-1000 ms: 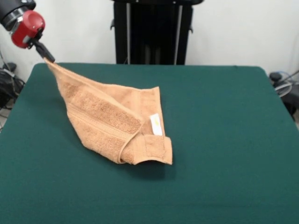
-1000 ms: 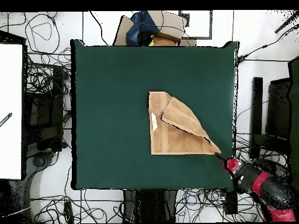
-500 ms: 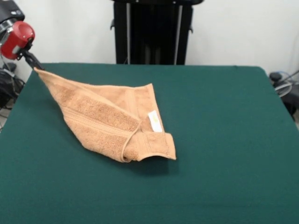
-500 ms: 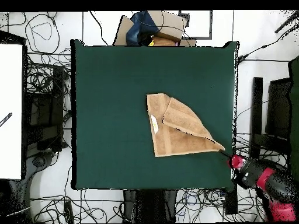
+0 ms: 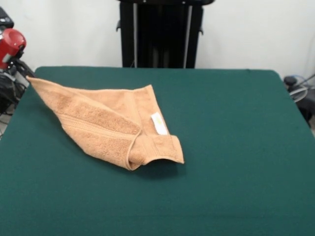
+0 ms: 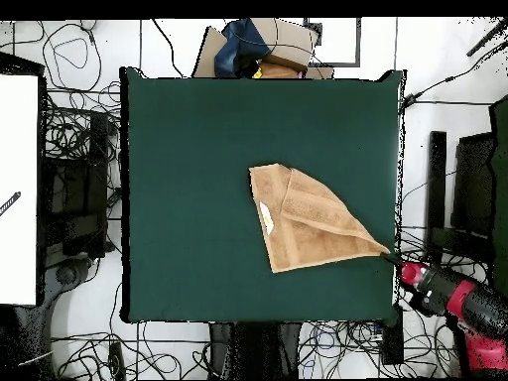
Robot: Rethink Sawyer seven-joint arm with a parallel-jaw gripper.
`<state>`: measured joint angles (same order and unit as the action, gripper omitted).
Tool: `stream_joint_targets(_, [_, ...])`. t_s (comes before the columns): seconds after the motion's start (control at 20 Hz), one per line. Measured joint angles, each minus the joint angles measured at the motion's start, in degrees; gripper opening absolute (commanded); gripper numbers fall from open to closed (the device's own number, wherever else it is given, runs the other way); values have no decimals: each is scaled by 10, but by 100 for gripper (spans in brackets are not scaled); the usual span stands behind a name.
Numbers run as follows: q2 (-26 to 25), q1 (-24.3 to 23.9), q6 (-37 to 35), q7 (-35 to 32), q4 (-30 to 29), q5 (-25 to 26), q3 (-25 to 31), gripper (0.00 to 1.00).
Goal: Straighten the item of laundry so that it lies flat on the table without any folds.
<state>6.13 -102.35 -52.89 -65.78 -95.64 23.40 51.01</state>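
The item of laundry (image 5: 110, 125) is an orange-tan towel, folded over itself into a rough triangle on the dark green table (image 5: 236, 147). Its white label (image 5: 158, 124) faces up near the folded lower end. One corner stretches out to the table's left edge, where my gripper (image 5: 25, 73) below the red wrist is shut on it. Seen from overhead, the towel (image 6: 308, 223) points toward the gripper (image 6: 391, 258) at the table's (image 6: 189, 149) right edge near the bottom corner. A flap still overlaps the lower layer.
A black stand (image 5: 160, 34) rises behind the table. Overhead, cables lie all around the table, a cardboard box with a blue item (image 6: 266, 45) sits beyond the top edge, and a white panel (image 6: 18, 179) stands at the left.
My gripper has moved outward and lower toward the table's corner edge, dragging the towel's held corner with it. The towel has slid and turned slightly and lies lower.
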Motion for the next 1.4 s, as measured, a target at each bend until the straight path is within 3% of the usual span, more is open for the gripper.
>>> stream_joint_targets(0.5, [-18,15,-25,9,56,1,0,0])
stream_joint_targets(0.85, [-4,15,-20,9,48,14,0,0])
stream_joint_targets(1.15, [77,10,58,9,-38,62,7,0])
stream_joint_targets(1.4, [218,26,173,9,-153,90,21,0])
